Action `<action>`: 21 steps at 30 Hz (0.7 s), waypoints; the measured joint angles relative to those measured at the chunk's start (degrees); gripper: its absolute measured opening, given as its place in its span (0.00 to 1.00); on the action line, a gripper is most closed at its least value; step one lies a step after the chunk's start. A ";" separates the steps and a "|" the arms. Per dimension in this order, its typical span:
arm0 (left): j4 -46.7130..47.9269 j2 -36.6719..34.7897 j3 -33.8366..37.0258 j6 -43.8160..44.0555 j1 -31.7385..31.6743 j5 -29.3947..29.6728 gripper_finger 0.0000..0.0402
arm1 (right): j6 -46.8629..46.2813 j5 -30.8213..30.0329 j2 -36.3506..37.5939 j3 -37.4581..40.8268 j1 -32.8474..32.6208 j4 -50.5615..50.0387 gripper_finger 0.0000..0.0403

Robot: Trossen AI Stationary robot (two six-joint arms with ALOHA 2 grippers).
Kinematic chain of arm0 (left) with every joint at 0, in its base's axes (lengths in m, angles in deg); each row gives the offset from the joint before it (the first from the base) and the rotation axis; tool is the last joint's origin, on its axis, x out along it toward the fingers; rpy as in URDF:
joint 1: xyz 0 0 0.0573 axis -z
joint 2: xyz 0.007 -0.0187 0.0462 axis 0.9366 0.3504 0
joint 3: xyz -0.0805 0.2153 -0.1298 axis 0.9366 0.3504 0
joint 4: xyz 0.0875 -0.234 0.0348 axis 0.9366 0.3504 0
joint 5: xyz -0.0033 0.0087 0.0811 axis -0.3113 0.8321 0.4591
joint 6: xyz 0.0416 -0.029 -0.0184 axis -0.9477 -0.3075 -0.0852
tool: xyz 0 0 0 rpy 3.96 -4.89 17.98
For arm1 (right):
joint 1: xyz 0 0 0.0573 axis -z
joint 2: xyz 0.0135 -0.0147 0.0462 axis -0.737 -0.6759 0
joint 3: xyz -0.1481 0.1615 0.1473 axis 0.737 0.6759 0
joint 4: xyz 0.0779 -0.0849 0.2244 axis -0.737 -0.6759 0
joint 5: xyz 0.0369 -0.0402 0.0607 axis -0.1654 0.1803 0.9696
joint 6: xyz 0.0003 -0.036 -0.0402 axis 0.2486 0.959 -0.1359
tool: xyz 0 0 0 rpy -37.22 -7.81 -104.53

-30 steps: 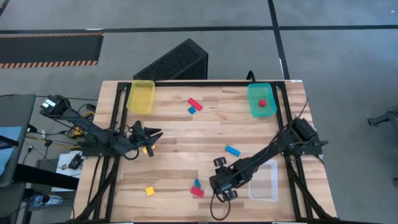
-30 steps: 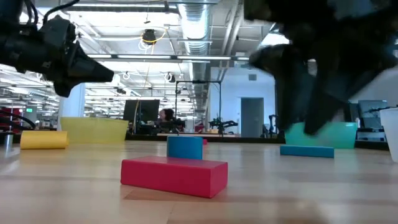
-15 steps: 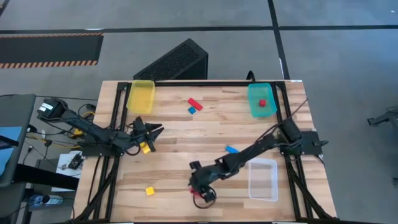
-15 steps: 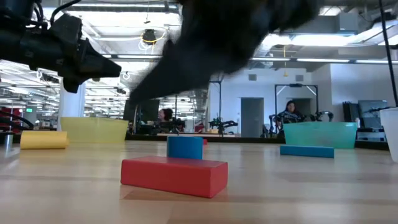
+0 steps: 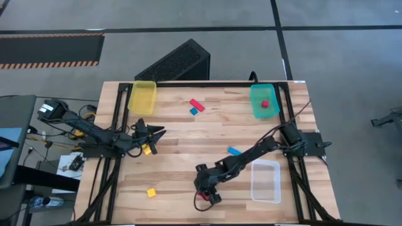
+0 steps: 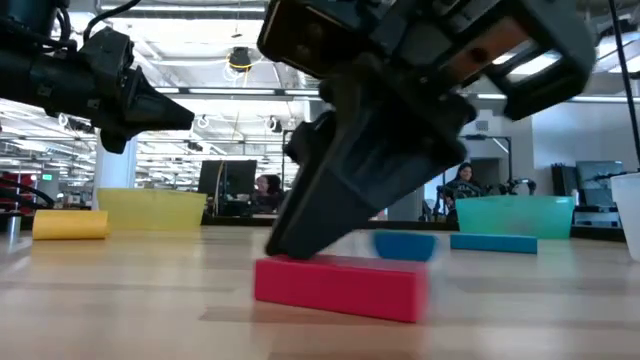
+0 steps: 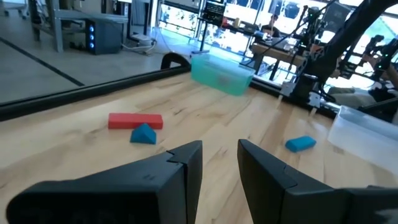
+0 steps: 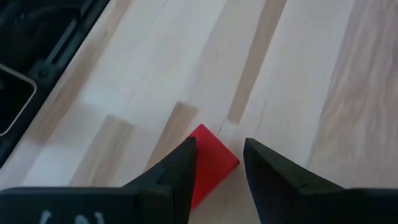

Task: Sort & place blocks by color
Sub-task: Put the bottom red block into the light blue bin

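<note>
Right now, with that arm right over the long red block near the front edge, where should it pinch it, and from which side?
Best across the two long sides, near the middle, coming straight down from above. The red block lies flat on the table as a low bar, so its narrow width fits between the fingers. The right tool is already over it, open, fingers either side of one end; the blue block sits behind, apart.

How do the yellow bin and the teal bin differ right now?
The yellow bin stands at the table's far left corner and looks empty; the teal bin stands at the far right corner and holds a red block. Both are open rectangular bins, and neither gripper is over them.
</note>
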 joint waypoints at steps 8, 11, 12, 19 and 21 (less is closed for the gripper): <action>1.15 0.00 -0.02 1.37 0.00 -0.05 0.23 | -4.04 -1.70 3.14 0.37 -1.73 -3.31 0.45; 1.40 -0.02 -0.02 2.00 0.00 -0.03 0.23 | -10.07 -1.70 3.15 0.37 -2.28 -3.89 0.52; 1.74 -0.01 -0.02 2.10 0.00 -0.03 0.23 | -12.30 -1.79 3.15 0.37 -2.42 -4.16 0.56; 2.77 -0.01 -0.02 3.07 0.00 -0.03 0.23 | -26.42 -3.18 3.31 0.28 -3.91 -9.61 0.72; 2.79 0.00 -0.02 3.12 0.00 -0.03 0.23 | -28.09 -3.34 3.94 0.28 -4.76 -11.22 0.73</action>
